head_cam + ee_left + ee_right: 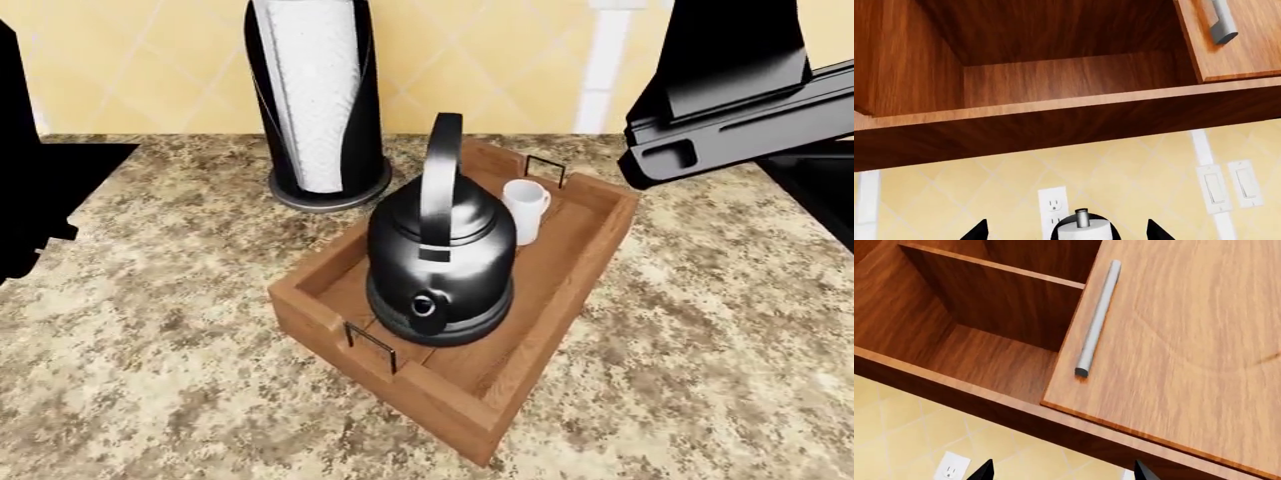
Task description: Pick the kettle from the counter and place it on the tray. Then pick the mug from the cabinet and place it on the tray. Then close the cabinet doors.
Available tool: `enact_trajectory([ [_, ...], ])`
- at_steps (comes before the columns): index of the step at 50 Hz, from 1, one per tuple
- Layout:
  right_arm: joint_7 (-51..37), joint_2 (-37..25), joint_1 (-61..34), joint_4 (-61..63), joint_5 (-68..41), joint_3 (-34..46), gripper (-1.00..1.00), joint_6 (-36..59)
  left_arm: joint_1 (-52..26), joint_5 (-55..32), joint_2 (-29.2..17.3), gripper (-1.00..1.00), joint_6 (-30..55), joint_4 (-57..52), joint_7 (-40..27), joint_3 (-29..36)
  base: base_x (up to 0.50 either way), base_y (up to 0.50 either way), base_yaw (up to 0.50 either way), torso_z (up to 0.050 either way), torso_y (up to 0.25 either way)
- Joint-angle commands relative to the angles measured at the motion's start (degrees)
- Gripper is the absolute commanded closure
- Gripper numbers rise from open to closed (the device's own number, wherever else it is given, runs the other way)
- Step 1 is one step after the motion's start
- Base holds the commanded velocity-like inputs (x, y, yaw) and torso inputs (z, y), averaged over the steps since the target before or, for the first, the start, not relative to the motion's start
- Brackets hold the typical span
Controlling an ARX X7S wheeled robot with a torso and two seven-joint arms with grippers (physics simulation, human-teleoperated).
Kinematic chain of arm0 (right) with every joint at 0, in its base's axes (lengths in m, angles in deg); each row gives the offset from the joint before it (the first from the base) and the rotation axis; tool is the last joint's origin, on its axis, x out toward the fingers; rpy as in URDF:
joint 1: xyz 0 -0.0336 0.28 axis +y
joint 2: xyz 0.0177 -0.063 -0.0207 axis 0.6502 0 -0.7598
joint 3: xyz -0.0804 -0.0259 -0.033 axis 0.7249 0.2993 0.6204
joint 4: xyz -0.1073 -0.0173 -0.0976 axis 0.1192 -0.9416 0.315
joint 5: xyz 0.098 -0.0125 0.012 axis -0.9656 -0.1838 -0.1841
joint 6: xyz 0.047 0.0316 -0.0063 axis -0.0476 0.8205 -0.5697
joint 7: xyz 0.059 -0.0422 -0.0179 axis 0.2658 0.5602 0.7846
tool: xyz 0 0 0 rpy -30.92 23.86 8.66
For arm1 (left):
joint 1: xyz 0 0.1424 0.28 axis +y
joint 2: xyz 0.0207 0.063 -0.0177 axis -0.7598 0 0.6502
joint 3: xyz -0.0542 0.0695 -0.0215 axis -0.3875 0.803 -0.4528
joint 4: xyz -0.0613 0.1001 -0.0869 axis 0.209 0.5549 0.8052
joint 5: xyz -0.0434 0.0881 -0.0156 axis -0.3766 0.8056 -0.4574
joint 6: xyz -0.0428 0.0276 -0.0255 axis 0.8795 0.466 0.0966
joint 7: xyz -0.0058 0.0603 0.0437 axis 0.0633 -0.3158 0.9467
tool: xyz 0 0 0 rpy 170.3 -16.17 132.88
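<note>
Cabinet (987, 315): wooden wall cabinet above me, its inside bare in both wrist views, not yet shut; closing it looks like the step in hand.
Right-hand door (1187, 340): fills much of my right wrist view, shut flush over the cabinet's right part, with a long grey bar handle (1097, 315) near its edge.
Same door (1234, 40): shows at a corner of my left wrist view with the end of its grey handle (1221, 22).
Tabletop (134, 350): speckled granite, carrying the tray and a paper-towel holder (316, 100).
Tray (534, 370): wooden, set at an angle just in front of the paper-towel holder.
Kettle (441, 250): black, upright in the tray, spout toward me.
Mug (523, 210): small and white, in the tray just behind the kettle; both look delivered.
Right gripper (1062, 471): below the door, two black fingertips spread apart, holding nothing.
Left gripper (1066, 232): fingertips likewise apart and empty, aimed at the tiled wall under the cabinet.
Doing it well: I judge flat pushes on the open door's face near its free edge best, slow, avoiding catching the handle.
</note>
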Motion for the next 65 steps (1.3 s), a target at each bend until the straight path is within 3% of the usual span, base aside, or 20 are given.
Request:
enact_trajectory([
  [1, -0.33, -0.14, 0.00, 0.10, -0.26, 0.15, -1.00, -0.23, 0.16, -0.24, -0.20, -1.00, 0.05, -0.03, -0.06, -0.48, 0.00, 0.27, 0.00, 0.000, 0.000],
  [26, -1.50, 0.22, -3.44, -0.96, -2.39, 1.69, -1.00, 0.16, -0.65, -1.92, -1.29, -1.00, -0.13, 0.10, -0.68, -1.45, 0.00, 0.22, 0.00, 0.000, 0.000],
  [65, -1.44, 0.11, -1.66, -0.18, -1.15, 1.69, -1.00, -0.80, 2.11, -0.18, 0.70, -1.00, 0.05, 0.02, 0.93, -3.08, 0.00, 0.19, 0.00, 0.000, 0.000],
])
